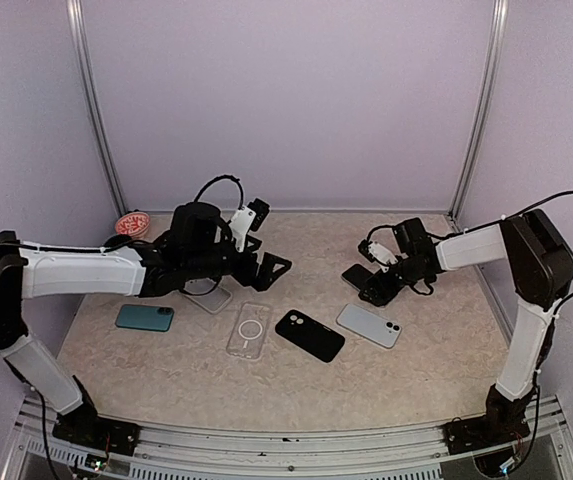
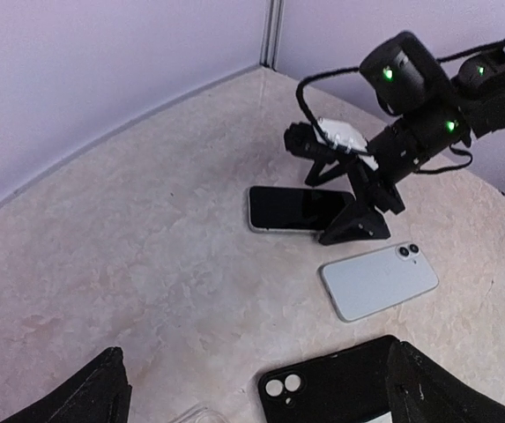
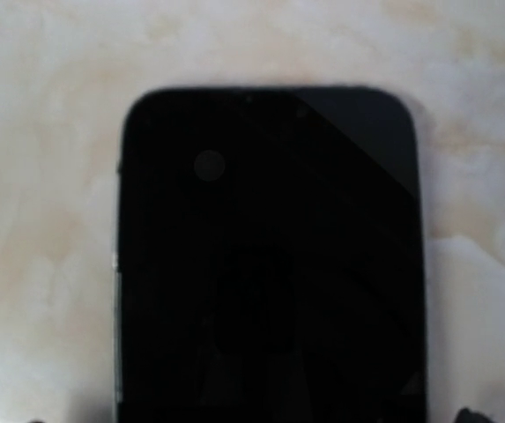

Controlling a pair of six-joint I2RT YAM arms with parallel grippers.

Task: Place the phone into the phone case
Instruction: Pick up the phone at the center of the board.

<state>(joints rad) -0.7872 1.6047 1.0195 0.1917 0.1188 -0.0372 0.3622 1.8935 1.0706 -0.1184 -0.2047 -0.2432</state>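
Right of the clear case [image 1: 249, 330], the right hand [image 2: 327, 187] stands open over the dark phone [image 2: 292, 209]. Behind the case, the left hand [image 1: 264, 245] gapes empty.

six phones [image 1: 369, 325] and cases [image 1: 249, 330], one red dish [image 1: 132, 225]

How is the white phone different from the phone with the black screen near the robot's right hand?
The white phone lies back up with two camera lenses showing. The black-screen phone lies screen up. The white phone is pale, the black-screen phone dark and shiny. The white phone lies in the open, while the open right gripper stands over the black-screen phone. Both lie flat on the table.
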